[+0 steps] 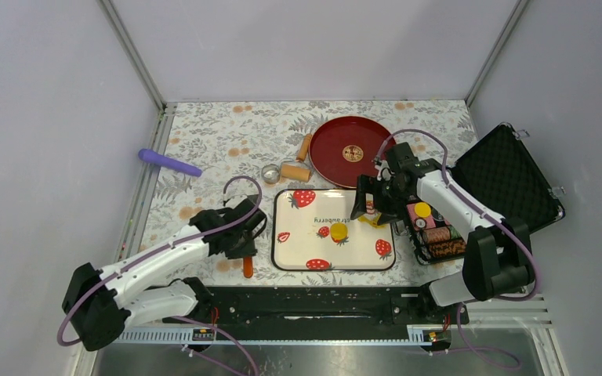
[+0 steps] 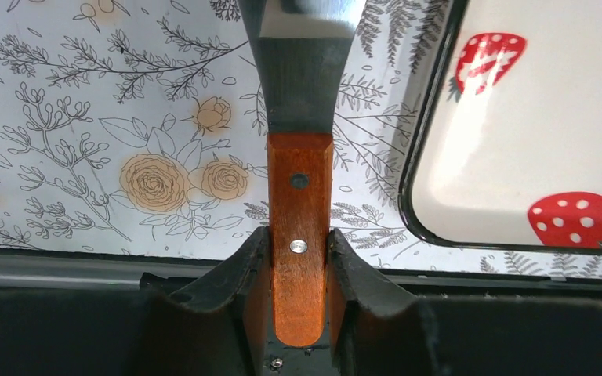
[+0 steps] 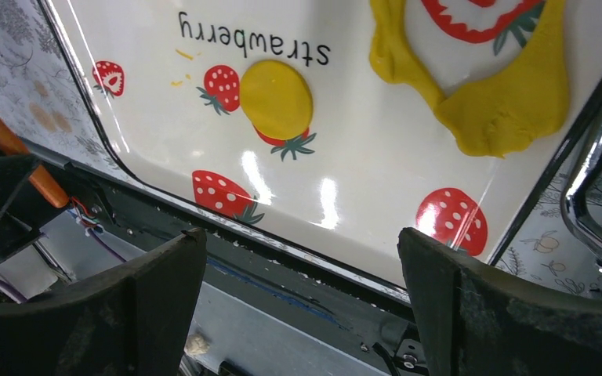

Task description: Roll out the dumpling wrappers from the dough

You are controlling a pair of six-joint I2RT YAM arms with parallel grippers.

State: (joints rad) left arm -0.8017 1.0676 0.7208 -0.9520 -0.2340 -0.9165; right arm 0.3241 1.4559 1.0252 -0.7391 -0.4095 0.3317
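The left pincer (image 2: 299, 258) is clamped on the wooden handle of a metal-bladed scraper (image 2: 299, 180), over the flowered surface (image 2: 86, 157) just left of the tray (image 1: 298, 251). On the tray lies one round yellow wrapper (image 3: 276, 99) (overlapping a printed strawberry), and the dough (image 3: 509, 102) spreads near its right edge. The right pincer (image 3: 302, 298) hangs over that side, jaws wide apart, holding nothing.

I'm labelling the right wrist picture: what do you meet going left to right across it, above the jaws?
Orange wooden handle → flat round yellow dough wrapper → irregular yellow dough patch → shiny chrome wire frame.
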